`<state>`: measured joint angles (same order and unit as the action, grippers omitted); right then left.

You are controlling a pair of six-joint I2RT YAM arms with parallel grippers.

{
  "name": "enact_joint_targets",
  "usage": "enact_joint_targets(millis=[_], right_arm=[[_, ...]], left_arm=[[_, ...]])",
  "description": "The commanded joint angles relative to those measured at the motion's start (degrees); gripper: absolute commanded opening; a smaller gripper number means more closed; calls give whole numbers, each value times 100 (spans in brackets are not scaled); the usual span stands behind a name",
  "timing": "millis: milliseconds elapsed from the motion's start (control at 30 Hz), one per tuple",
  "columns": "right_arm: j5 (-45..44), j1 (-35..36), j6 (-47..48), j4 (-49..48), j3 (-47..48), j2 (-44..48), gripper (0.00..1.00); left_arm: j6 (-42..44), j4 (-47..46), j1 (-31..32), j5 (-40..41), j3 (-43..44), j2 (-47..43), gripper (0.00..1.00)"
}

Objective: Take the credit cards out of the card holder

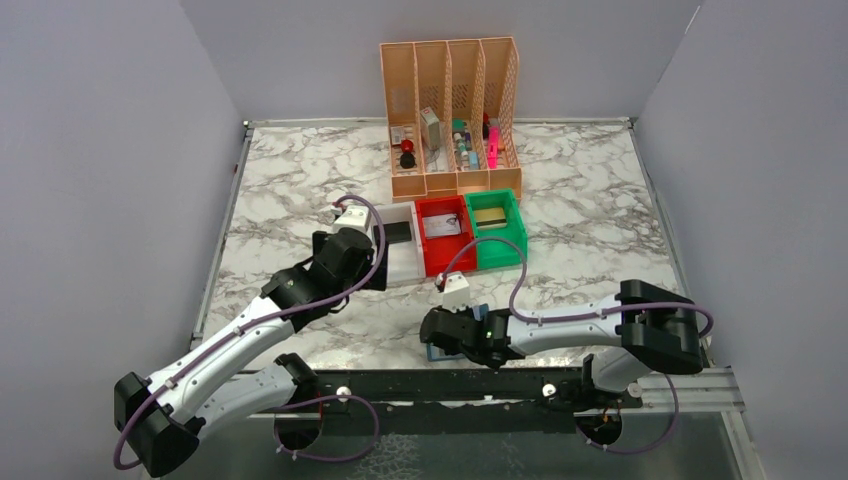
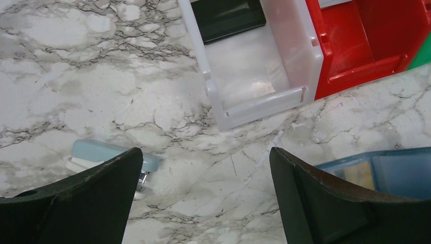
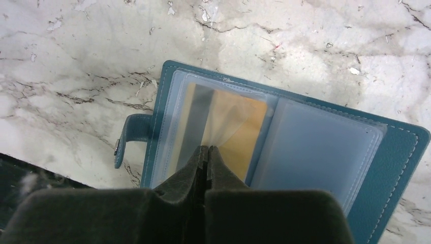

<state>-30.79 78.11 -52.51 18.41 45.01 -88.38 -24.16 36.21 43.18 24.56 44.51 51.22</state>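
In the top view, hard to see the card holder (image 1: 432,352): almost all covered by the right gripper (image 1: 445,335), only a blue corner showing near the front edge of the table (image 1: 600,230). In the left wrist view, cut off at the lower right and partly behind one finger (image 2: 330,203). Half hidden behind the opposite finger, a small light-blue thing (image 2: 114,154), not clear what it is. Not possible to tell whether the closed tips pinch the edge of a card or only press on the plastic.

Right arm stretched low across the front, wrist bent down over the card holder. Fingers closed together with no gap, tips on the clear pocket that holds the gold card (image 3: 236,119). Left arm reaching forward, left gripper (image 2: 204,152) spread wide and holding nothing, hanging above bare marble just in front of the white bin (image 2: 259,107), with the red bin (image 2: 356,71) next to it.

Card holder lying open and flat, teal outside, snap tab (image 3: 133,133) sticking out at one side. Gold card with a dark stripe in one pocket. Second pocket (image 3: 315,147) pale grey-blue, content unclear.
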Motion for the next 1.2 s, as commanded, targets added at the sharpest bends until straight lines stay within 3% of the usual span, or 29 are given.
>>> enact_joint_targets(millis=[0, 300, 333, 600, 867, 1167], right_arm=[[47, 2, 28, -281, -270, 138, 1], [1240, -484, 340, -1911, -1128, 1037, 1], [1648, -745, 317, -2382, -1425, 1335, 1], [1887, -946, 142, -2740, -1899, 1776, 1], [1962, -1218, -13, -2953, -2212, 1911, 1], [1981, -1292, -42, -2989, -2295, 1962, 1]], left_arm=[[-30, -33, -20, -482, 26, -95, 99], [-652, -1055, -22, -2411, -538, -684, 99], [-729, -1348, -20, -3085, -691, -667, 99], [-1000, -2053, -3, -4102, -1028, -521, 96], [-1456, -2851, 339, -4235, -1423, -288, 92], [-2196, -3605, 1378, -3162, -1682, 403, 87]])
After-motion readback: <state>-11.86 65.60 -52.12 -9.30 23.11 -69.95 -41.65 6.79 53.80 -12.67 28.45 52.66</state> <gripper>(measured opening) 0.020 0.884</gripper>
